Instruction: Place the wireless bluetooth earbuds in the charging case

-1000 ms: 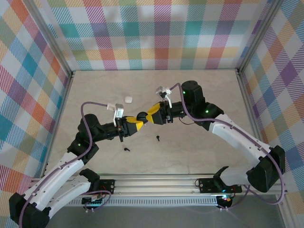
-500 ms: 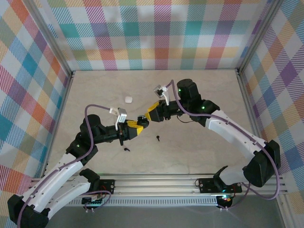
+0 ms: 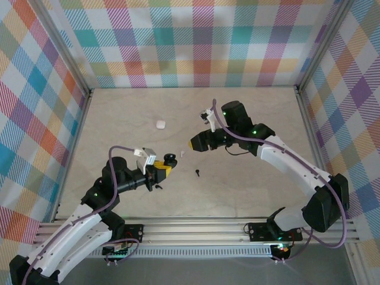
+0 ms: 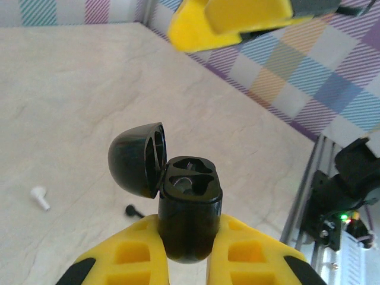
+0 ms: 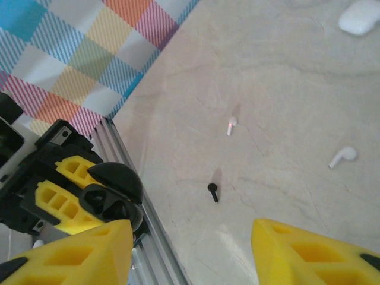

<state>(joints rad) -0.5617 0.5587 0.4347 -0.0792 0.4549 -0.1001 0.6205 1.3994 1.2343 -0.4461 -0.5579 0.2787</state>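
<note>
Plaid walls ring the counter point(image 3: 249, 190); the right gripper point(image 3: 193, 144) has pulled back, jaws apart, empty. The left gripper point(image 4: 190, 231) clamps the open case point(image 4: 189, 184). Between them two black earbuds lie loose, still to load.

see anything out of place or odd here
Nothing damaged, but earbuds lie loose on the table: two black earbuds and two white earbuds, apart from each other. The black case in the left jaws stands open.
</note>
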